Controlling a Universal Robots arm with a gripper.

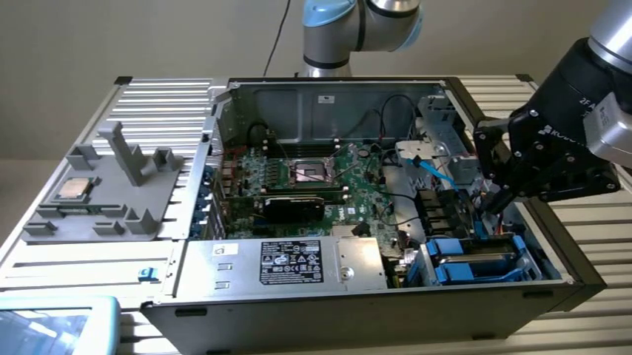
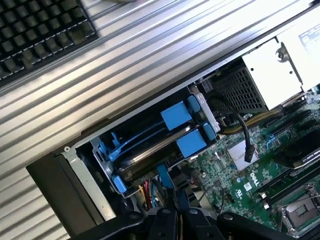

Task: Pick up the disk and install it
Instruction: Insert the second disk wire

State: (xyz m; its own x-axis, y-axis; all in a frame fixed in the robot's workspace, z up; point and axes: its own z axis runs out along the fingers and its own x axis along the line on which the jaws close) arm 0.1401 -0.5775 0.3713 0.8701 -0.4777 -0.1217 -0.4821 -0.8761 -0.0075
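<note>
Ribbed table [image 1: 89, 274]; hand [image 1: 496, 201] shut, disk [image 2: 150, 150] half hidden.

Ribbed metal table [image 1: 59, 266] carries open computer case [image 1: 375, 296] (grey fixture [image 1: 109, 200] alongside).

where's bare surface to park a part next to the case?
Free: ribbed metal table on the exterior view's right of the computer case, and the strip ahead of the grey fixture tray. Crowded: inside the case around the blue drive bay, where the shut gripper hangs, and the keyboard corner.
</note>
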